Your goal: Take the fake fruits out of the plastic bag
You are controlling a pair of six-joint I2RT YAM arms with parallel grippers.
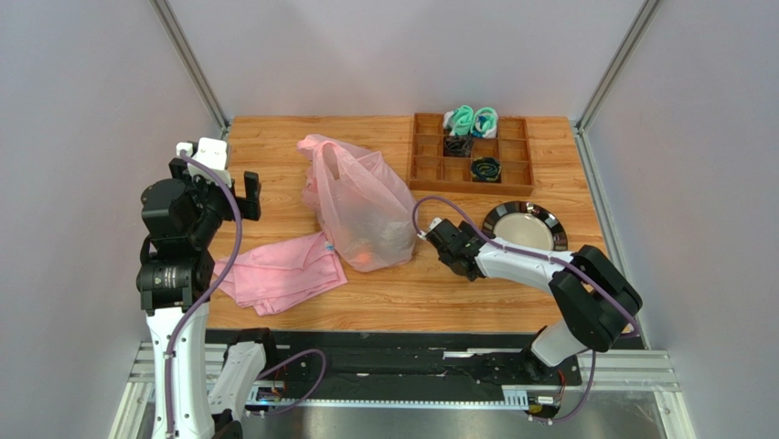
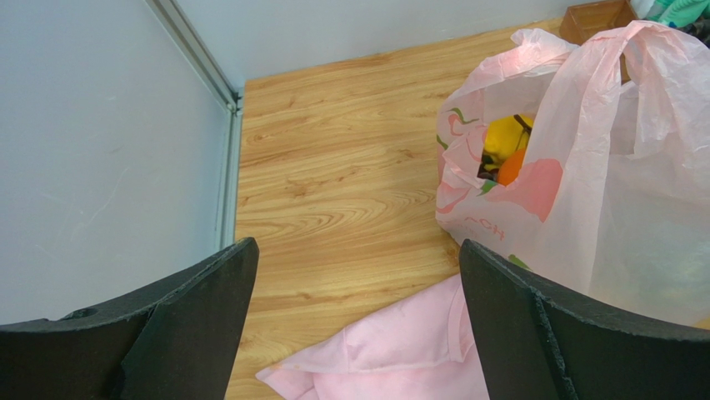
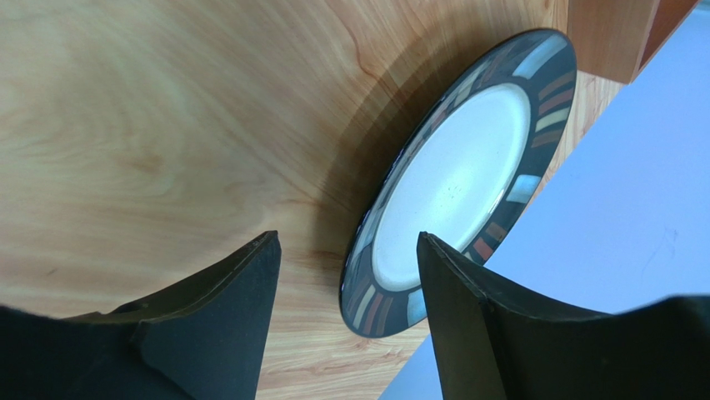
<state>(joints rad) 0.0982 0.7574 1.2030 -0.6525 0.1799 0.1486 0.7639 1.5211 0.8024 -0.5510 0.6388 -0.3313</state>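
Observation:
The translucent pink plastic bag (image 1: pixel 361 206) stands mid-table with its handles up. In the left wrist view the bag (image 2: pixel 600 192) is at the right, and a yellow fruit (image 2: pixel 500 137) and an orange (image 2: pixel 511 168) show through its mouth. The other fruits are hidden inside; an orange-red tint (image 1: pixel 366 260) shows through the bag's base. My left gripper (image 1: pixel 224 178) (image 2: pixel 358 250) is open and empty, raised left of the bag. My right gripper (image 1: pixel 437 230) (image 3: pixel 348 237) is open and empty, low over the table beside the bag's right side.
A folded pink cloth (image 1: pixel 283 270) (image 2: pixel 400 350) lies front-left of the bag. A dark-rimmed plate (image 1: pixel 524 226) (image 3: pixel 454 171) sits right of the right gripper. A wooden compartment tray (image 1: pixel 471 154) with teal and black items stands at the back right. Walls enclose both sides.

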